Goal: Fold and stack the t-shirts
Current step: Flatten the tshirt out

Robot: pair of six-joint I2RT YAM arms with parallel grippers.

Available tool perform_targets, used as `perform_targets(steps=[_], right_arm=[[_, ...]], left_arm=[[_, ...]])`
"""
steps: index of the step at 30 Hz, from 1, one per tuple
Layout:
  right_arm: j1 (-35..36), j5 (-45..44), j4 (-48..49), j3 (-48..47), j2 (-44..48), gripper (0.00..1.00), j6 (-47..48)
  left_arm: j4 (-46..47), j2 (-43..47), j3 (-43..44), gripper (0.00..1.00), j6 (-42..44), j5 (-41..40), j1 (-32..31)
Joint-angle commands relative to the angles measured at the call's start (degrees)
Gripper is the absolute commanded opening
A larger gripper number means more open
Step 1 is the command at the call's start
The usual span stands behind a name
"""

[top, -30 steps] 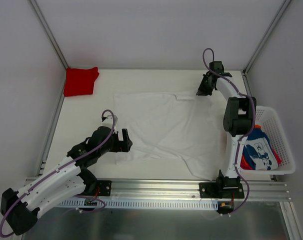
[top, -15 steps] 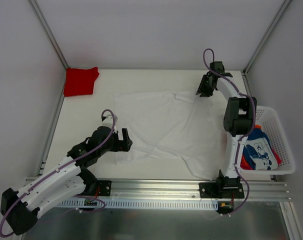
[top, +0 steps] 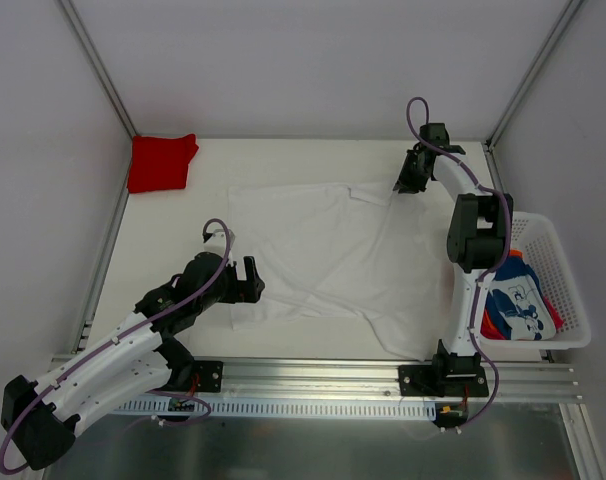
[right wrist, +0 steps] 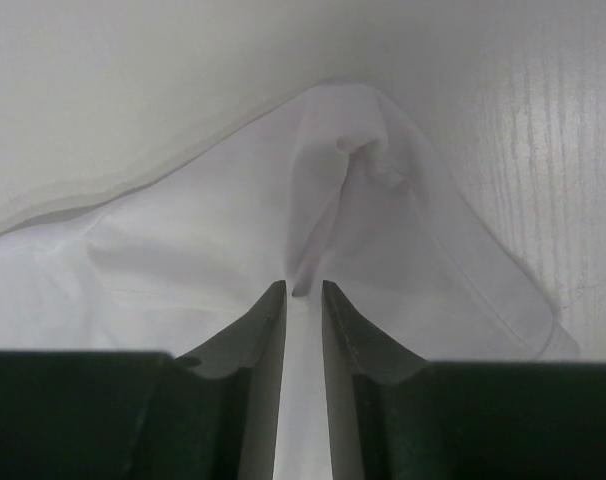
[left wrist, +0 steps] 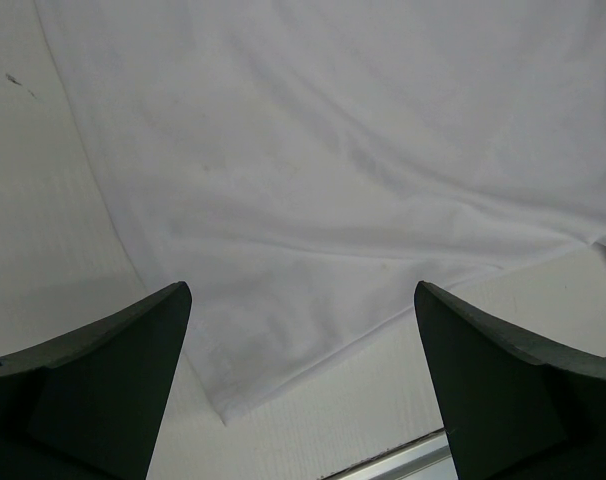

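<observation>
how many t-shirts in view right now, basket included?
4. White t-shirt spread out mid-table; red t-shirt folded at the far left corner; blue printed t-shirt in the basket at right; orange-red t-shirt under it, only edges showing. More may be hidden in the basket.

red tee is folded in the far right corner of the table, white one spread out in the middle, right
No: the folded red tee lies in the far left corner of the table, not the right. The white tee is spread out in the middle, as the top external view shows.
</observation>
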State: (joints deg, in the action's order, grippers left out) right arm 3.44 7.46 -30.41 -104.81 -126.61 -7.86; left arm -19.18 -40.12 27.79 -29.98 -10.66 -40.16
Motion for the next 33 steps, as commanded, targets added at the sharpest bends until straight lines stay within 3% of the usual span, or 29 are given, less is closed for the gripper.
perform_targets(steps=[1, 6, 12, 25, 33], right_arm=[[-0.4, 0.0, -0.7, -2.9, -1.0, 0.24, 0.2], [-0.3, 0.4, -0.3, -3.3, -2.1, 0.22, -0.3], [-0.3, 0.8, -0.3, -4.1, -3.1, 0.00, -0.5], [-0.3, 2.9, -0.3, -6.4, -2.6, 0.01, -1.0], [-0.3, 6.8, 3.9, -15.1, -7.3, 0.01, -5.3]], left_arm=[[1.1, 0.0, -0.1, 0.96, 0.8, -0.2, -0.4], [1.0, -0.2, -0.1, 0.96, 0.8, -0.3, -0.4], [1.0, -0.4, -0.2, 0.96, 0.8, -0.6, -0.4], [1.5, -1.1, -0.9, 0.96, 0.4, 0.2, -0.4], [1.9, -1.1, -1.7, 0.95, -0.3, 1.2, -0.4]])
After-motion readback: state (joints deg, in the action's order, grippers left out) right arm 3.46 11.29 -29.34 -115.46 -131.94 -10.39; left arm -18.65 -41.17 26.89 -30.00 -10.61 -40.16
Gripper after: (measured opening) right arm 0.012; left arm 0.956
